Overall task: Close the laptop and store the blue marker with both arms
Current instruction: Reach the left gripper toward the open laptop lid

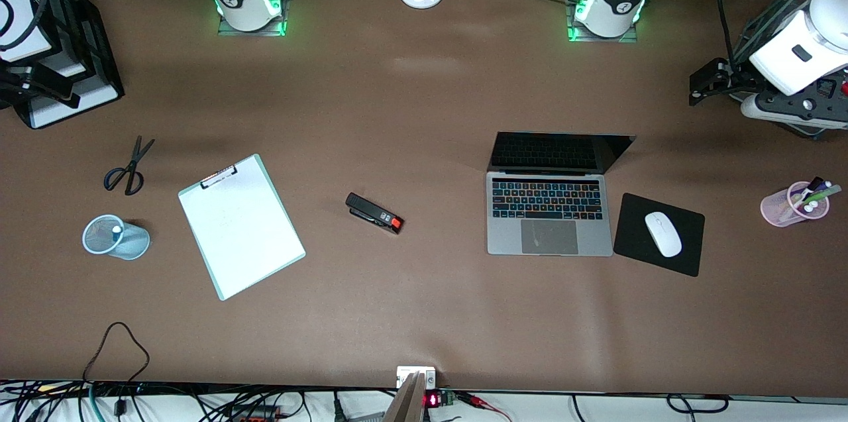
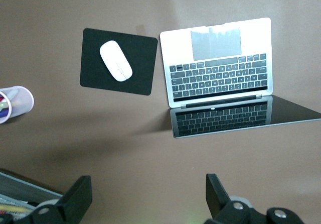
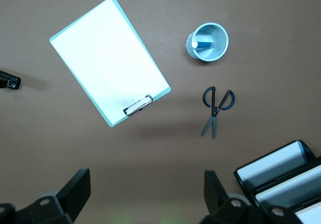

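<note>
Table (image 1: pixel 424 97): laptop (image 2: pixel 220 63) clear of jaws

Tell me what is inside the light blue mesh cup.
The blue marker stands in the light blue mesh cup, white end up. Its lower end and part of the cup's bottom show in the right wrist view, and nothing else is seen down there.

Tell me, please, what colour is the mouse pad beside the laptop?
Black; the mouse pad carries a white mouse, shown best in the left wrist view.

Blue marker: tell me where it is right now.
The blue marker stands inside the light-blue mesh cup toward the right arm's end of the table, beside the clipboard and nearer the front camera than the scissors.
</note>
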